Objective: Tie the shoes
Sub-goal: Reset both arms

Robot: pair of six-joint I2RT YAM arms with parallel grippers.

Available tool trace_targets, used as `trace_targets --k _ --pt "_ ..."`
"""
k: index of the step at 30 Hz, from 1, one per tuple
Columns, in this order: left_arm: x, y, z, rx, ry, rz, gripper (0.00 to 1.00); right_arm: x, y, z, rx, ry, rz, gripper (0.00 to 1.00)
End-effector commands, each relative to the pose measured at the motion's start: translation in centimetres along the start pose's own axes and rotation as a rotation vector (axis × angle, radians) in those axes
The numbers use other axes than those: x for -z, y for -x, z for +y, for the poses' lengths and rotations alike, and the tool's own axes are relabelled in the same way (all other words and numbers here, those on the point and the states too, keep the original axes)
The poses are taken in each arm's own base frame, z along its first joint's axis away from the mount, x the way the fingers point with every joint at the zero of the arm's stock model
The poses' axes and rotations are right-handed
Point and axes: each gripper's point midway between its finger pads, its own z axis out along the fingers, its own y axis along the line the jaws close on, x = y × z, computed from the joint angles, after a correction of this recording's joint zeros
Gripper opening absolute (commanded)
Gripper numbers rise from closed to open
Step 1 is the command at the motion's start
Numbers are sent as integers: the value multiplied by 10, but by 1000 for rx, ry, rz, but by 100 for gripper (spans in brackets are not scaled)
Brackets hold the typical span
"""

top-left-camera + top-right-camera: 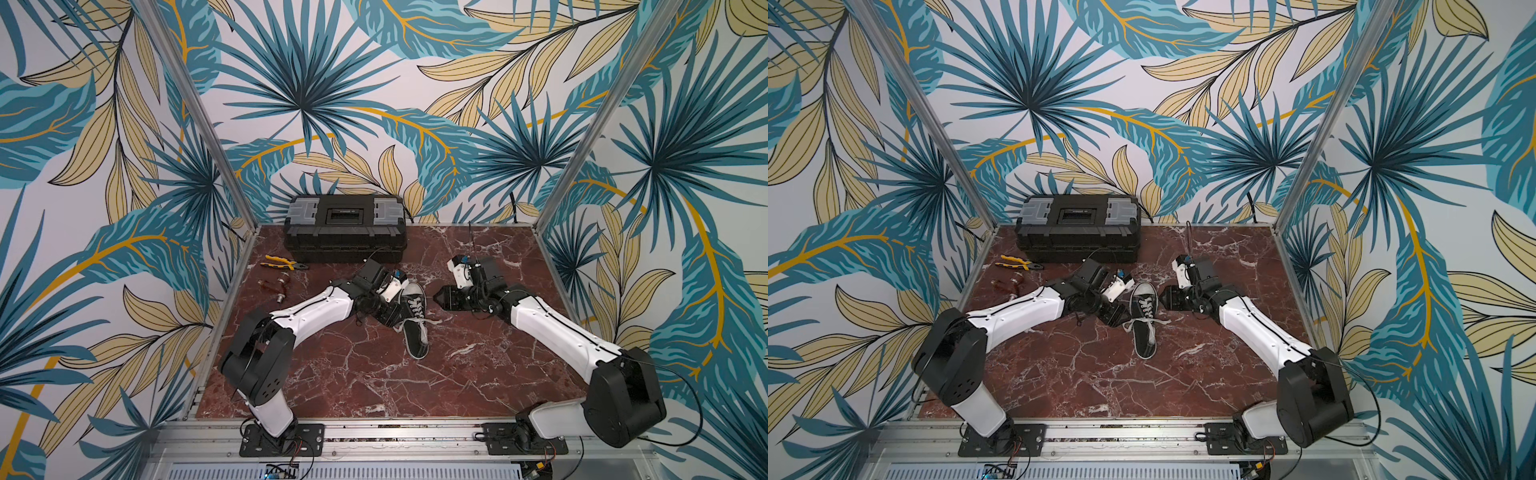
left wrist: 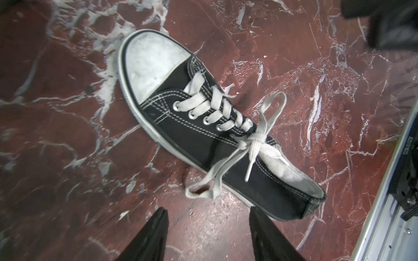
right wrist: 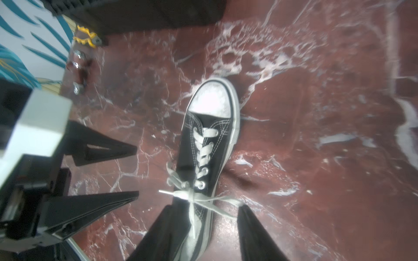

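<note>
A black canvas low-top shoe [image 1: 415, 322] [image 1: 1144, 318] lies mid-table on its sole, white toe cap pointing to the far side. Its white laces [image 2: 257, 139] [image 3: 192, 196] form a bow at the top eyelets, with a loop hanging off each side. My left gripper [image 1: 392, 318] [image 2: 208, 212] is open beside the shoe's left flank, nothing between its fingers; the near loop lies just ahead of them. My right gripper [image 1: 436, 298] [image 3: 207, 210] is open on the shoe's right. In the right wrist view its fingers straddle the heel end, and one loop reaches a fingertip [image 3: 242, 206].
A black toolbox [image 1: 345, 226] stands at the back of the red marble table [image 1: 374, 374]. Yellow-handled pliers [image 1: 282, 263] and a brown piece with metal ends [image 1: 274, 286] lie at the back left. Aluminium posts [image 1: 582, 137] frame the table's corners.
</note>
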Motion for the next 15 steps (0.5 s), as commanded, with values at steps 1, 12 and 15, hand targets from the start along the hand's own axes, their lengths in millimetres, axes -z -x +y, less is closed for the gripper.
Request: trace_targets --k 1,12,15 --pt "29 11 26 51 165 -135 72 21 8 -46 15 -263 -86 64" --pt "150 5 142 247 908 -462 100 74 25 -159 64 -975 -328 100" --pt "156 -15 170 253 1029 -449 100 61 20 -172 71 -984 -370 100"
